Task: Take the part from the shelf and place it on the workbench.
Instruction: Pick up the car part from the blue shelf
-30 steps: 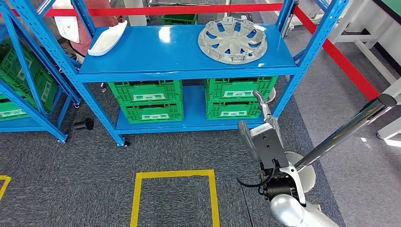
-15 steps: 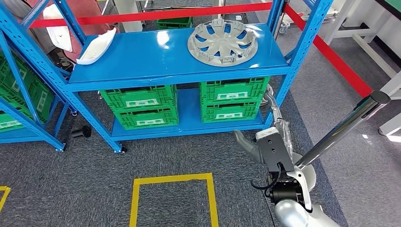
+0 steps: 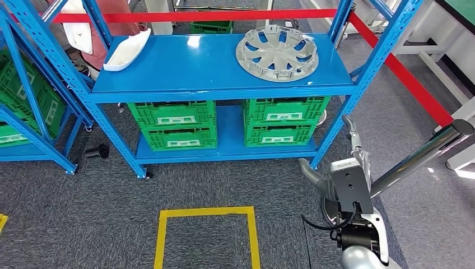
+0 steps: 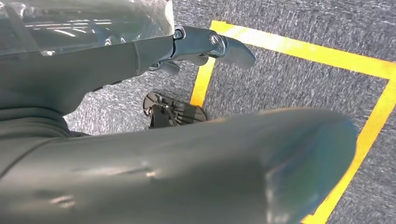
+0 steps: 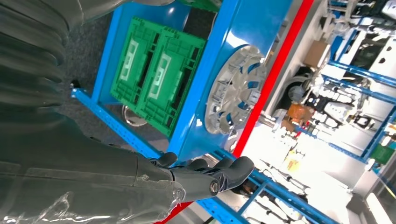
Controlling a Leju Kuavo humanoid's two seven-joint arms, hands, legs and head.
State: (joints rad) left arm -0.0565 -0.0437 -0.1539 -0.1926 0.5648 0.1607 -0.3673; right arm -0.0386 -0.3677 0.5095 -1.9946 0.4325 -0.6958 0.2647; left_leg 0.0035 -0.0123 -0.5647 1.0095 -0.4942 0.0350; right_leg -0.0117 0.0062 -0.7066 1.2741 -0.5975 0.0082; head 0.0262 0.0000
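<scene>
since the earlier frames the whole view has swung (the camera moved, not the shelf), and the right hand (image 3: 343, 162) now sits further toward the lower right of the head view. going left to right: a white part (image 3: 126, 50) lies at the upper left of the blue shelf (image 3: 213, 67), the grey wheel cover (image 3: 276, 53) lies flat at upper centre-right, and the right hand hangs below and right of it, fingers extended, holding nothing. the left hand (image 4: 140, 116) hangs over the carpet, also empty, so the right looks nearer.
</scene>
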